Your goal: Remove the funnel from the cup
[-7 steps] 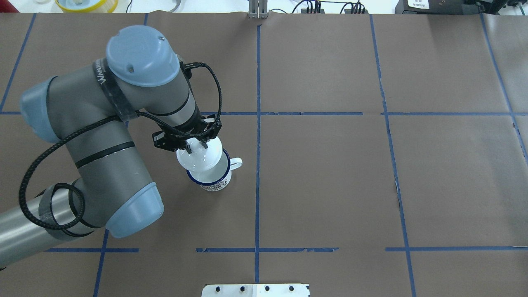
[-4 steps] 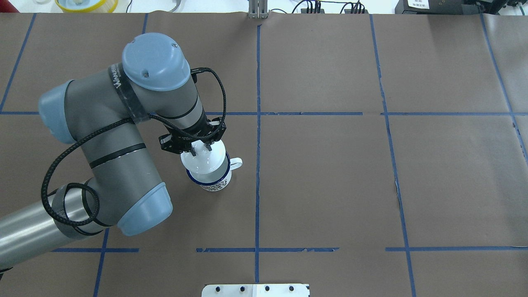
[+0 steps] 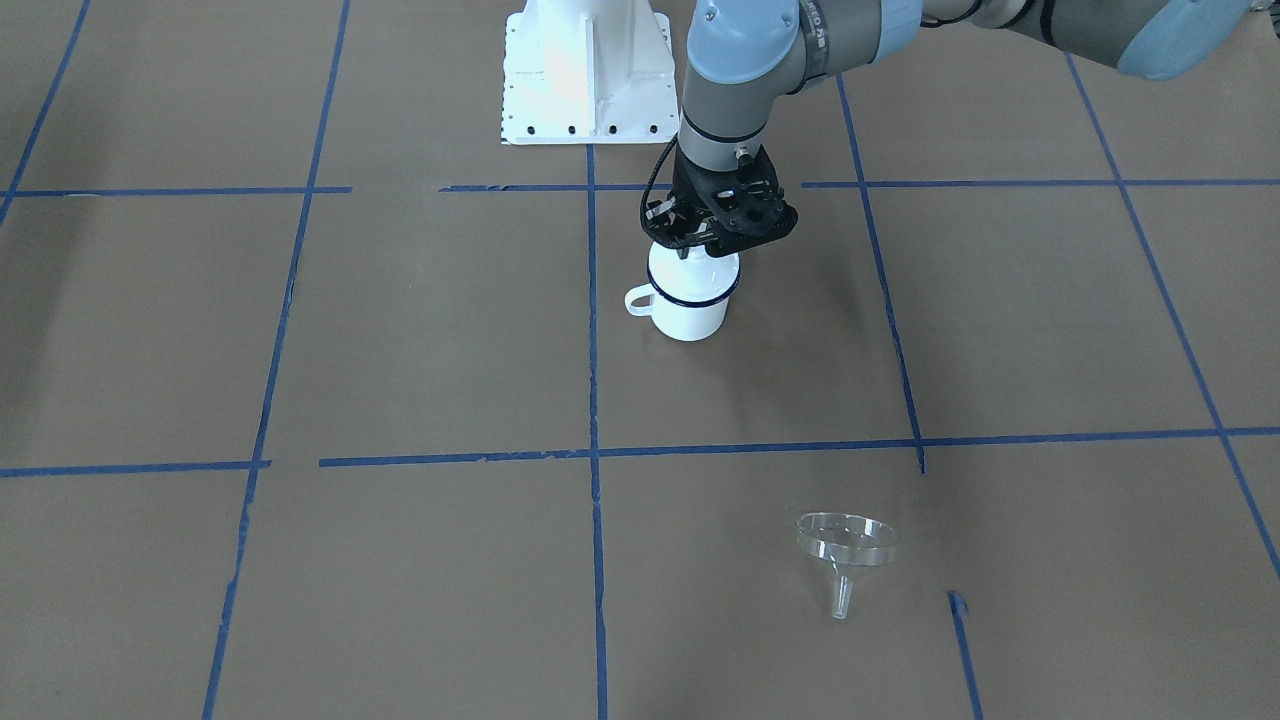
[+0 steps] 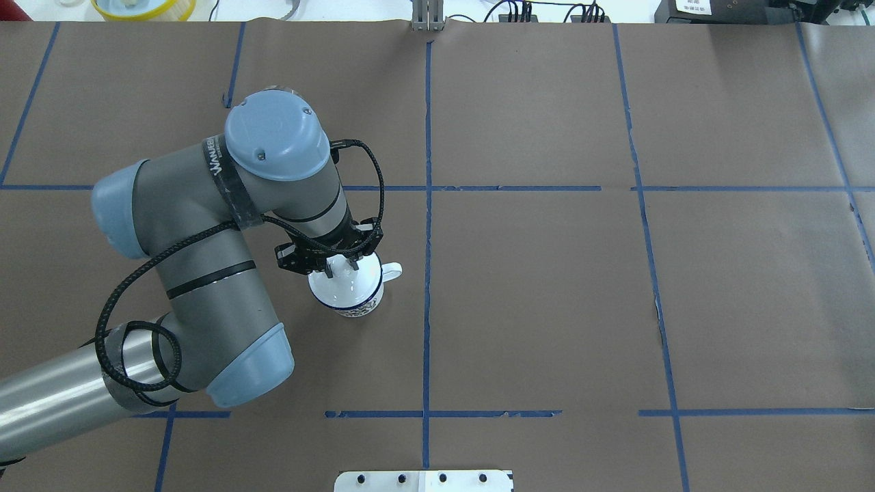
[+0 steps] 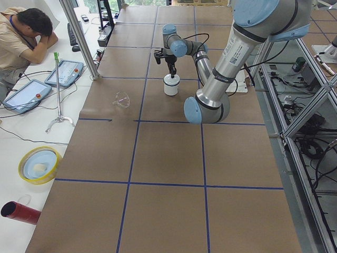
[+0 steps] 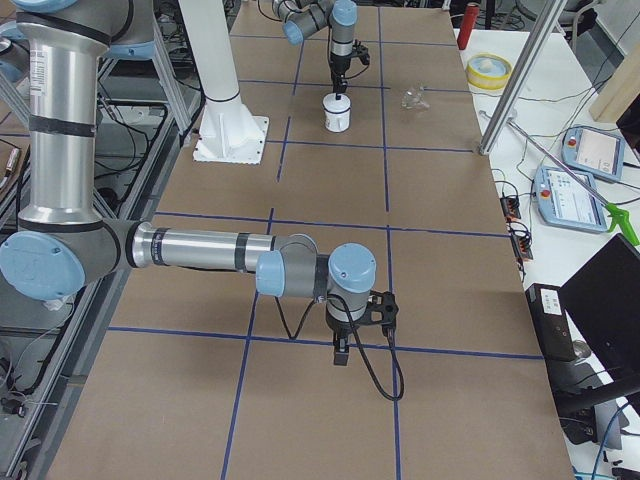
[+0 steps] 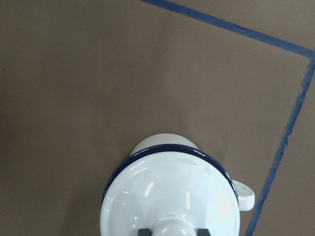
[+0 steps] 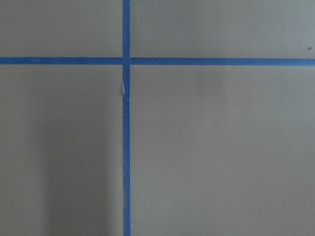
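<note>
The clear funnel (image 3: 845, 555) lies on the brown table, apart from the cup; it also shows in the exterior left view (image 5: 121, 99). In the overhead view my left arm hides it. The white cup (image 3: 690, 318) with a blue rim stands upright, and its handle shows in the left wrist view (image 7: 246, 194). A white domed lid (image 7: 167, 196) covers its mouth. My left gripper (image 4: 340, 266) stands straight above the cup, shut on the lid's knob. My right gripper (image 6: 340, 350) hangs low over bare table far from the cup; I cannot tell if it is open.
Blue tape lines (image 4: 427, 205) divide the brown table. The white robot base plate (image 3: 585, 70) stands behind the cup. A yellow bowl (image 5: 39, 163) and a red tube (image 5: 18, 211) lie off the table's far edge. An operator (image 5: 23, 37) sits beyond them.
My left gripper has moved right and down with the lid. The lid was tilted above the cup's rim and now sits level on the cup.
</note>
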